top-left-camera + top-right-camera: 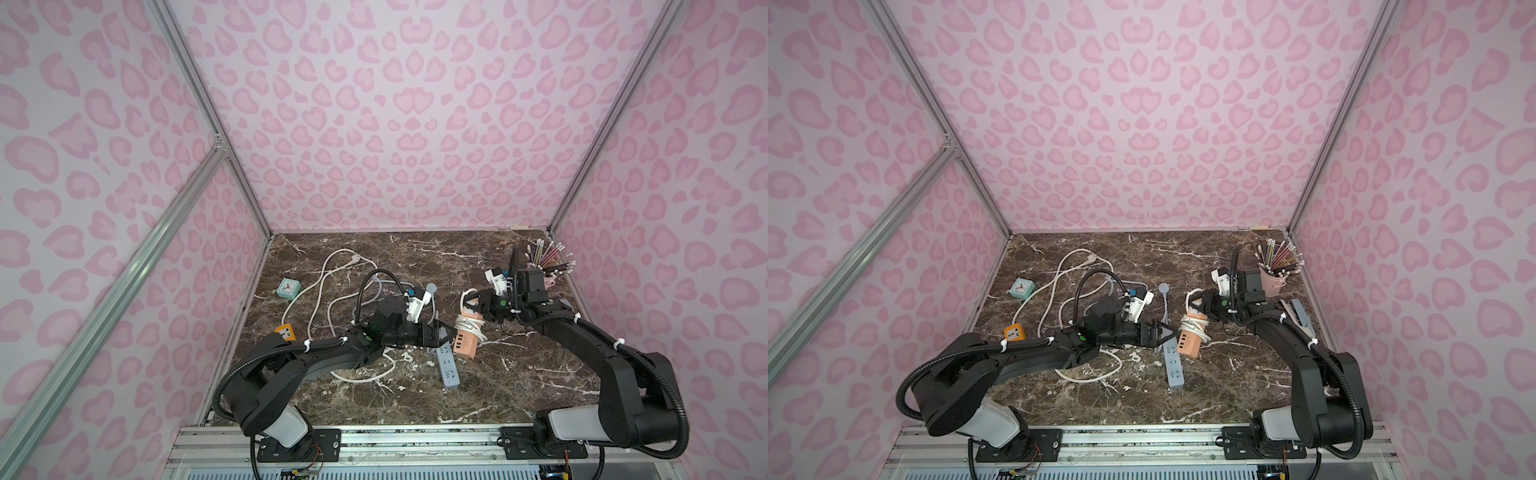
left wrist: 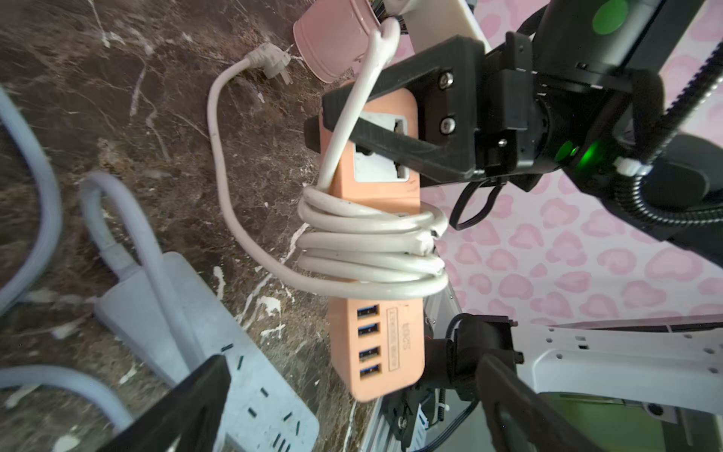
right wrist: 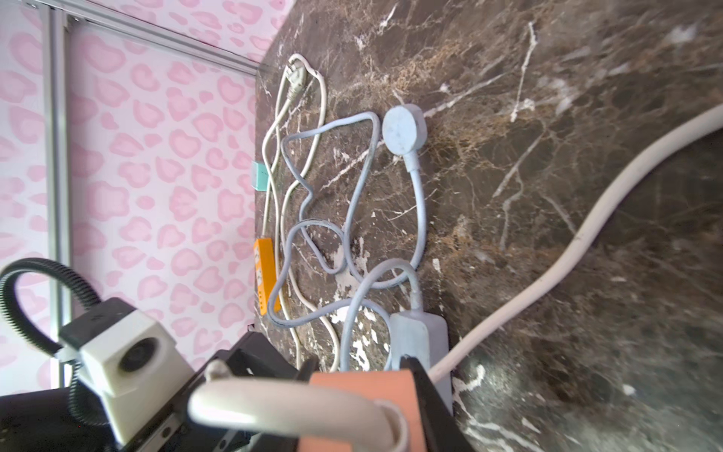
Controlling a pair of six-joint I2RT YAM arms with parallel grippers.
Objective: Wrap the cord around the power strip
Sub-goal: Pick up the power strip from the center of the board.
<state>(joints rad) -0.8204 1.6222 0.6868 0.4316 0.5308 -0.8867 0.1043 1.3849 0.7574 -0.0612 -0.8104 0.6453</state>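
Right end effector (image 1: 471,305) grips the power strip (image 1: 467,348), apparently aloft; left end effector (image 1: 441,332), outstretched, stands open.

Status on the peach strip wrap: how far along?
Done: several turns of white cord sit around the middle of the peach power strip. In hand: the right gripper clamps the strip's socket end; the left gripper is open beside the USB end, holding nothing. Left: a loose tail ending in the plug is not yet wrapped.
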